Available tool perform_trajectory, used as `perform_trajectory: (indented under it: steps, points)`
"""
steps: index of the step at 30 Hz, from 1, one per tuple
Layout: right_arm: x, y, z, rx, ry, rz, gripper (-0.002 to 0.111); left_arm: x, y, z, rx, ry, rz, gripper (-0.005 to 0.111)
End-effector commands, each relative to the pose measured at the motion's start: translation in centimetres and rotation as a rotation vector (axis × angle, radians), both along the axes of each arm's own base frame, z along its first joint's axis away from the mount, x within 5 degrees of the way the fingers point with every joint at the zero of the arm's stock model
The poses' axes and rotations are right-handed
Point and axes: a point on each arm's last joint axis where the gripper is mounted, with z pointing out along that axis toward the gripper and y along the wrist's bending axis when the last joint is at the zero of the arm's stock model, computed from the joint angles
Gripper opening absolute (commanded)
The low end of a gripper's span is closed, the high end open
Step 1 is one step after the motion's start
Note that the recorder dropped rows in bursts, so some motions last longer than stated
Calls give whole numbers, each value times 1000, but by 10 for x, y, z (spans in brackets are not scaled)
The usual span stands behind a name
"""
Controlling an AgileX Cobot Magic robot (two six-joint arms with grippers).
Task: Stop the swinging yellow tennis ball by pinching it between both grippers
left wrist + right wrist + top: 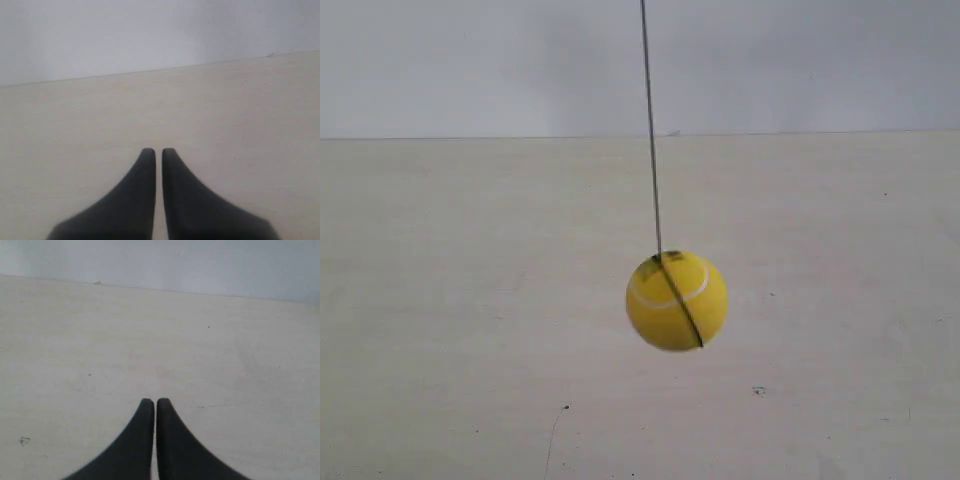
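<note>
Showing fingers (137,205) pressed together, left gripper (158,150) and right gripper (155,401) should be meeting the yellow tennis ball (676,300) from opposite sides.

Tennis ball (676,300) hangs by string (651,130) over the table (440,300)

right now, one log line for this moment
yellow tennis ball: hanging on string, untouched | left gripper: shut, empty | right gripper: shut, empty | neither in exterior view

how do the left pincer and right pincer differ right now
Left pincer shows a thin slit between its fingers; right pincer shows almost none. The table edge behind the left pincer slants one way, behind the right pincer the other. Both are black, pointed and hold nothing.
</note>
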Motion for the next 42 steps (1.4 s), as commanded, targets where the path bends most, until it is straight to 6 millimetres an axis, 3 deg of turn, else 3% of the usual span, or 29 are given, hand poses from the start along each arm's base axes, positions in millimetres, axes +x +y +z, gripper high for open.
perform_trajectory:
  steps: [1,13,20,23,26,29,34,38,42]
  points:
    - [0,0,1,-8,-15,0,0,0,0,0,-15,-12,0,5]
    - [2,1,32,99,-343,7,0,0,0,0,-15,-12,0,5]
    - [2,1,35,103,-377,9,0,0,0,1,0,-21,-1,5]
    - [1,1,38,170,-406,8,0,2,-1,9,25,-113,-15,5]
    - [0,1,42,387,-415,8,0,2,-3,16,-75,-184,-21,5]
    - [-1,1,47,486,-450,18,0,2,-4,24,-143,-269,-35,5]
    - [-3,2,52,473,-512,38,0,-2,-7,42,-325,-450,-86,5]
    - [-4,3,55,436,-554,58,0,-7,-11,55,-260,-602,-154,5]
    - [-3,4,59,430,-588,69,0,-6,-14,58,-219,-619,-176,5]
